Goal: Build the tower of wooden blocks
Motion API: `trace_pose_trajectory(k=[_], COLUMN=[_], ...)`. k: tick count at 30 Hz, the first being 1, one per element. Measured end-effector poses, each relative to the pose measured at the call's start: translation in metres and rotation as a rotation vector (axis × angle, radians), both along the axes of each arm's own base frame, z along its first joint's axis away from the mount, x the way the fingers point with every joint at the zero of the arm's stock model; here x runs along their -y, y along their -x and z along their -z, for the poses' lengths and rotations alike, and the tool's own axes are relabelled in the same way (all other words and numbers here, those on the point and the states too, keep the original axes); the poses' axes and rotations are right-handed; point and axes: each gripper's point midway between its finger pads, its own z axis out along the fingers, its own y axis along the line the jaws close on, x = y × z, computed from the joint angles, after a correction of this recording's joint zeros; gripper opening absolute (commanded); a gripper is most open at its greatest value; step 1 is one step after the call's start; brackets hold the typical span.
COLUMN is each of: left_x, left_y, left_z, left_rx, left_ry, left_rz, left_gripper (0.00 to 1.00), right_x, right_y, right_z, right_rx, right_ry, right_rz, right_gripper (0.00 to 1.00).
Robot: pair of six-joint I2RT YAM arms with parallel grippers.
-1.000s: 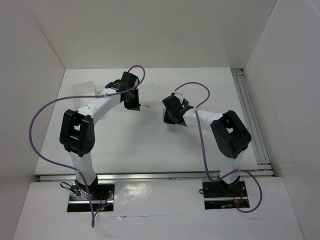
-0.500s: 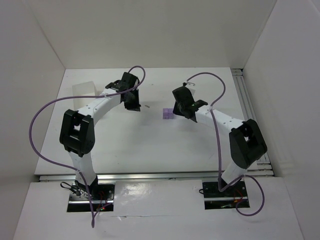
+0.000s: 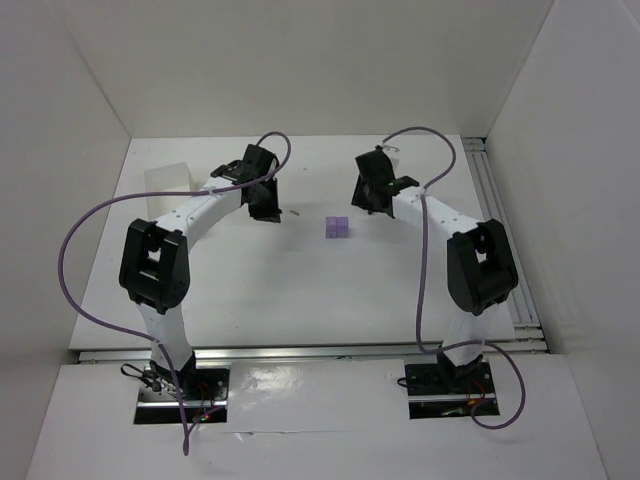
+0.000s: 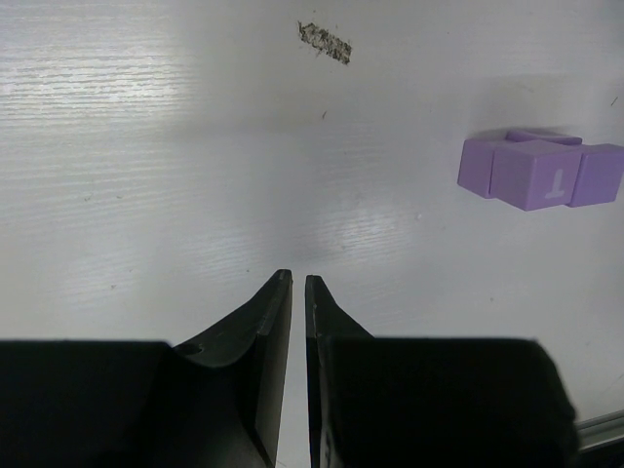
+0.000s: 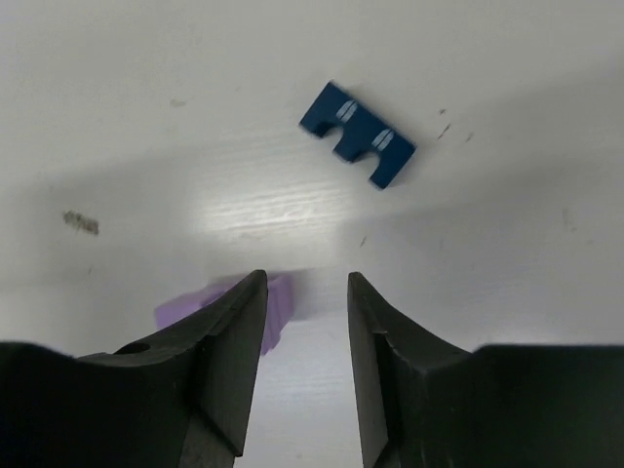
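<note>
A small cluster of light purple blocks sits on the white table between the two arms. It also shows in the left wrist view, with a letter on one face. A dark blue notched block lies flat on the table ahead of my right gripper, which is open and empty. A purple block shows partly behind its left finger. From above, the right gripper is just right of and behind the purple cluster. My left gripper is shut and empty, left of the cluster.
A translucent white box stands at the far left of the table. A metal rail runs along the right edge. White walls enclose the table. A dark scuff marks the table surface.
My right arm has swung back and away from the purple cluster, which it covered a second ago and which now lies in the open. The left arm has not moved.
</note>
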Motion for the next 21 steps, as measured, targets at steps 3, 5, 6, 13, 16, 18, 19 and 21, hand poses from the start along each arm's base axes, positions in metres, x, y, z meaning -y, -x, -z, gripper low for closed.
trace_pose_trajectory(k=[3,5,6,13,16,18,19,21], left_x=[0.000,-0.001,-0.001,-0.005,-0.014,-0.023,-0.028,-0.039], left_y=[0.001,0.001,0.001,0.003,0.009,0.014,0.017,0.024], left_z=[0.000,0.000,0.001,-0.012,-0.024,-0.036,-0.042,-0.055], left_rx=[-0.002,-0.003,-0.003,0.024,0.047,0.071,0.082,0.104], left_ry=[-0.003,-0.004,-0.005,0.001,0.001,0.009,0.012,0.015], left_rz=[0.002,0.002,0.002,0.001,0.000,-0.016,-0.024,-0.042], left_gripper=[0.24,0.24,0.24,0.27,0.33,0.39,0.41,0.43], right_x=[0.025,0.040,0.048,0.058,0.057,0.056,0.056,0.055], right_y=[-0.017,-0.024,-0.026,-0.019,-0.020,-0.021,-0.023,-0.027], right_z=[0.005,0.015,0.022,0.055,0.055,0.055,0.055,0.054], right_rx=[-0.020,-0.048,-0.068,-0.165,-0.164,-0.158,-0.148,-0.133], right_ry=[0.035,0.060,0.074,0.130,0.146,0.152,0.156,0.163], right_rz=[0.039,0.056,0.065,-0.009,-0.061,-0.095,-0.113,-0.146], right_gripper=[0.62,0.64,0.66,0.75,0.76,0.85,0.87,0.89])
